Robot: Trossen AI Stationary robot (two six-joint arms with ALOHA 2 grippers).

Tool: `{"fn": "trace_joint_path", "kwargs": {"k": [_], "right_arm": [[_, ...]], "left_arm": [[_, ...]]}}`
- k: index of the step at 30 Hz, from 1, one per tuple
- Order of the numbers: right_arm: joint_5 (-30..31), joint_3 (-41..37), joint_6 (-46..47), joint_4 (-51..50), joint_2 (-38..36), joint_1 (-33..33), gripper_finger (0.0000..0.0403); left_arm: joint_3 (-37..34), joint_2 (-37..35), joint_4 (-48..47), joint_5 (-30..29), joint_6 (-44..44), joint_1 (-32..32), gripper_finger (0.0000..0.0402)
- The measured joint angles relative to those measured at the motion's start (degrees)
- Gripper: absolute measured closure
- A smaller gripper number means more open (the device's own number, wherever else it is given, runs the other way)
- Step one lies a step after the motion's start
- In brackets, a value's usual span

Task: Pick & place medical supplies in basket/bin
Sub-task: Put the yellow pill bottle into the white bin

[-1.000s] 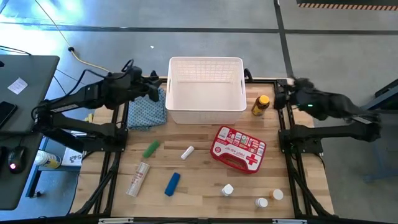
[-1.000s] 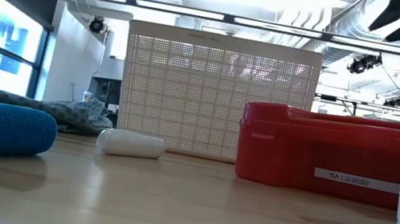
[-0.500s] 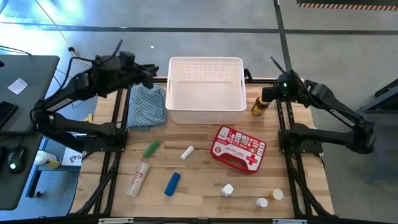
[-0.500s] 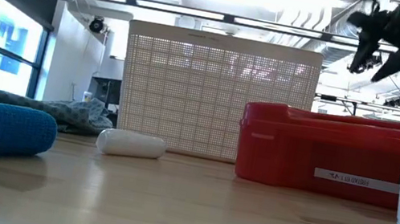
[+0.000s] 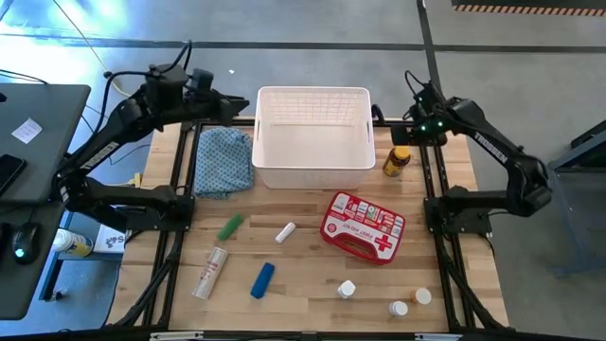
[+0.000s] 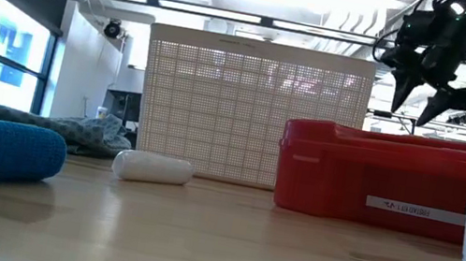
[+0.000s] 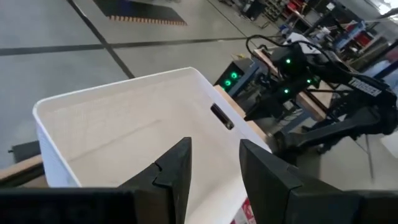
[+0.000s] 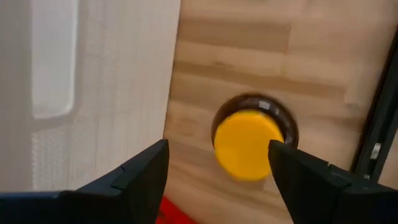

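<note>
My right gripper [image 8: 217, 165] hung above the amber yellow-capped bottle [image 8: 252, 143], jaws spread wide, gripping nothing. The bottle stood upright on the table [image 5: 303, 279], just beside the white basket [image 5: 313, 138], between its right wall and the table edge. My left gripper [image 7: 211, 165] hovered over the basket's left side, jaws partly open, empty.

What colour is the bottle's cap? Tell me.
Yellow; the bottle's cap shows best in the right wrist view.
</note>
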Motion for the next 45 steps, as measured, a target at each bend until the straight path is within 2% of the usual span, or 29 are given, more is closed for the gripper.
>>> {"fn": "trace_joint_path", "kwargs": {"k": [7, 16, 23, 32, 37, 45], "right_arm": [[7.14, -0.19, -3.27, -2.07, 0.89, 0.07, 0.0099], [7.32, -2.14, -1.34, 1.27, 0.91, 0.07, 0.0074], [9.86, -2.61, -1.79, 1.69, 0.91, 0.13, 0.0072], [10.47, -6.37, 2.74, 4.39, 0.91, 3.95, 0.0072], [12.78, -8.29, 4.38, 4.81, 0.91, 5.53, 0.0072], [10.96, -10.33, 7.19, 8.11, 0.89, 6.64, 0.0072]], "left_arm": [[0.0, 0.09, 0.0, 0.22, 1.5, 1.14, 0.0231], [-0.04, 0.73, 0.48, 0.17, 1.95, 1.12, 0.0231], [-0.04, 0.77, 0.67, -0.03, 1.89, 1.12, 0.0231], [-0.04, 0.77, 0.7, -0.05, 1.86, 1.12, 0.0231], [-0.04, 0.77, 0.7, 0.7, 1.67, 1.12, 0.0231], [-0.04, 0.77, 0.68, 0.89, 1.91, 1.12, 0.0231]]}}
